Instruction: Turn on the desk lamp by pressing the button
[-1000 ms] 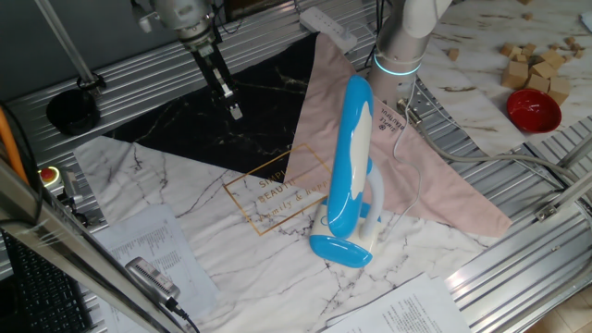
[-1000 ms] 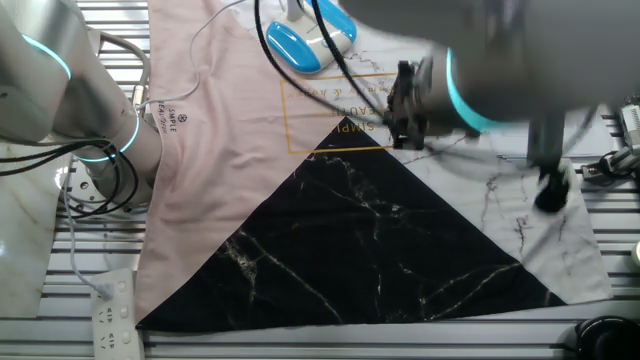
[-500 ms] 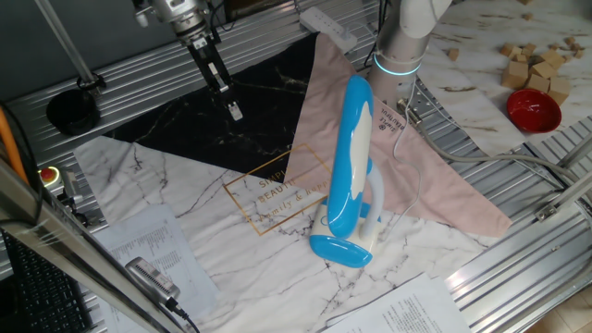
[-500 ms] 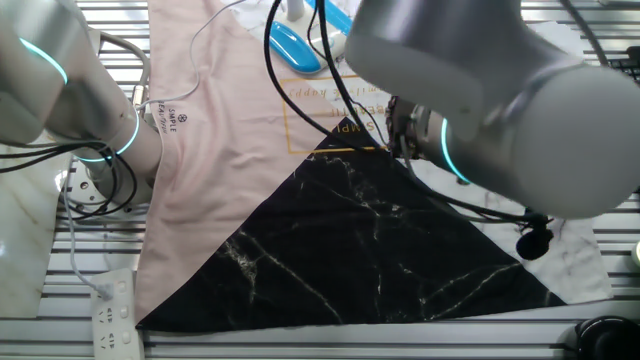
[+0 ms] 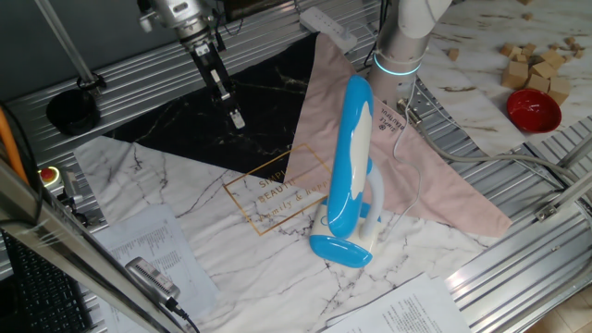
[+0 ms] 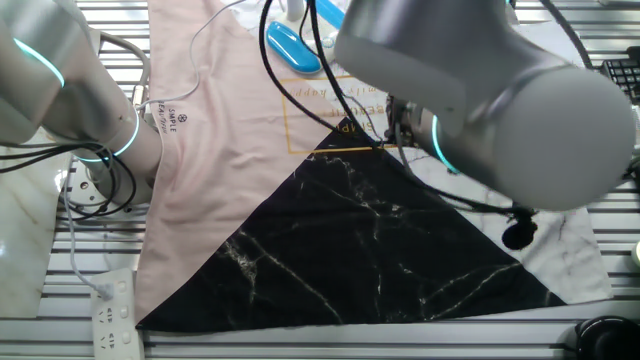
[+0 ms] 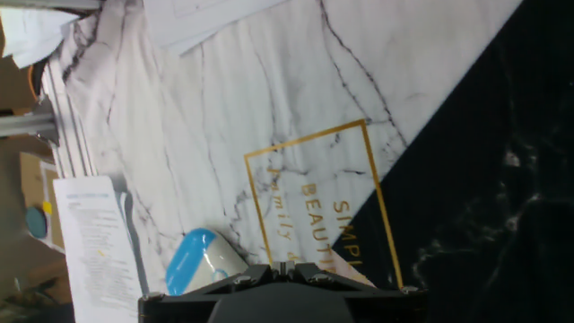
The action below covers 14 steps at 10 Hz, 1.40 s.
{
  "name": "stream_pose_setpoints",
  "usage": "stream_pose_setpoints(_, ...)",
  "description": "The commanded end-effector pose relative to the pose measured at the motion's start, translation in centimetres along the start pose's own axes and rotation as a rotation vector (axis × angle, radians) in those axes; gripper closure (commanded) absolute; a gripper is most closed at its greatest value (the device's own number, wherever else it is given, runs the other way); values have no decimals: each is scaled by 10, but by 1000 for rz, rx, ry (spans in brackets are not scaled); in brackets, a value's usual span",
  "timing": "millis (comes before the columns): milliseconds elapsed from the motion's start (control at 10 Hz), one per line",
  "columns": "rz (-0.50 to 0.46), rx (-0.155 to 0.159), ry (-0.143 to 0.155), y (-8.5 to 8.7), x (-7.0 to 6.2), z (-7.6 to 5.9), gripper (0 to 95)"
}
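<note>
One gripper [image 5: 237,118] hangs above black marble sheet [image 5: 199,125], touching nothing, holding nothing; finger gap not discernible in any view. Gold-framed lettering [image 5: 270,192] lies below and right of fingertips. Desk lamp [image 5: 350,176] stands well apart, farther right, base on white marble cloth [image 5: 213,231], head over pink cloth [image 5: 425,176].

2 high cameras face opposite sides; both share the cloth [image 5: 194,139].

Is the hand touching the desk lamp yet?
No, the hand hangs over the black marble sheet, well apart from the desk lamp.
</note>
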<state>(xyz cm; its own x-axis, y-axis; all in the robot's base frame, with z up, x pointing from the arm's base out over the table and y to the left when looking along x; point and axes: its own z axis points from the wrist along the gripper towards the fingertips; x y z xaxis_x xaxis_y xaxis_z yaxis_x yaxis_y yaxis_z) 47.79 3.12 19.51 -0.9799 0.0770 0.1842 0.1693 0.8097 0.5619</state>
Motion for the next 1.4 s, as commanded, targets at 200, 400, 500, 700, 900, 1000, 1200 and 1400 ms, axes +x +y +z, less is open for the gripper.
stream_pose_setpoints(200, 18, -57, -12, 5, -1, 7, 950)
stream_pose_setpoints(400, 33, -80, -25, 10, -4, 15, 950)
stream_pose_setpoints(500, 37, -87, -30, 11, -5, 18, 950)
stream_pose_setpoints(700, 43, -91, -27, 14, -8, 21, 950)
stream_pose_setpoints(900, 43, -91, -25, 16, -10, 20, 950)
stream_pose_setpoints(1000, 41, -86, -27, 18, -10, 23, 950)
stream_pose_setpoints(1200, 57, -80, -36, 25, -11, 31, 950)
stream_pose_setpoints(1400, 75, -78, -41, 33, -10, 38, 950)
